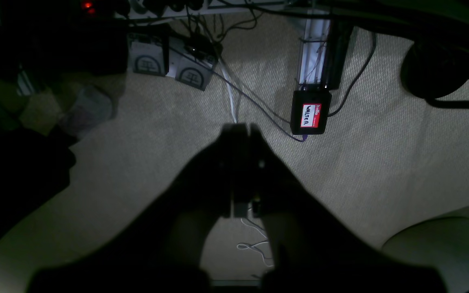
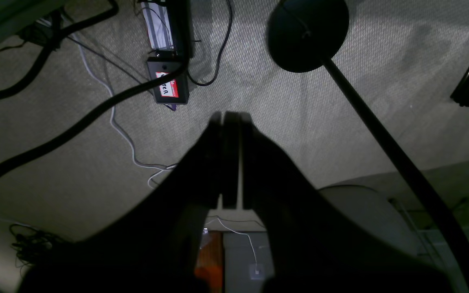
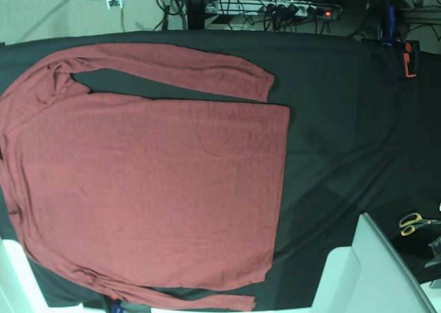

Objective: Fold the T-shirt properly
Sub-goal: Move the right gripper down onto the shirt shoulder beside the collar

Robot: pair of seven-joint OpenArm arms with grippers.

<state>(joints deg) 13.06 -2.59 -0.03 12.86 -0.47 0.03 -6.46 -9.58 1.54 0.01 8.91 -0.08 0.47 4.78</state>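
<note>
1. On the black tablecloth (image 3: 331,120) in the base view, the T-shirt (image 3: 145,182) lies spread flat, unfolded, filling the left and middle of the table.
2. Its hem edge runs down the middle of that view, and its body reaches to the left edge.
3. One long sleeve (image 3: 172,68) stretches along the top of the shirt, its cuff ending just above the hem corner; the other sleeve (image 3: 186,298) runs along the bottom edge of the view.
4. Neither gripper shows in the base view; no arm reaches over the cloth there.
5. In the left wrist view, the left gripper (image 1: 242,128) points down at beige carpet (image 1: 381,162), its two dark jaws pressed together with nothing between them.
6. Below it lie a black box with a red-and-white name sticker (image 1: 310,114), cables, and a dark round base (image 1: 438,71) at upper right.
7. In the right wrist view, the right gripper (image 2: 230,116) also hangs over the carpet, jaws brought together and holding nothing.
8. A thick black cable (image 2: 75,122) crosses the left of that view, and a round black stand base (image 2: 307,32) with its pole sits at upper right.
9. No red fabric appears in either wrist view, so the shirt is well apart from both sets of jaws, untouched by either.
10. Yellow-handled scissors (image 3: 413,222) rest at the right edge of the base view, well apart from the shirt.
</note>
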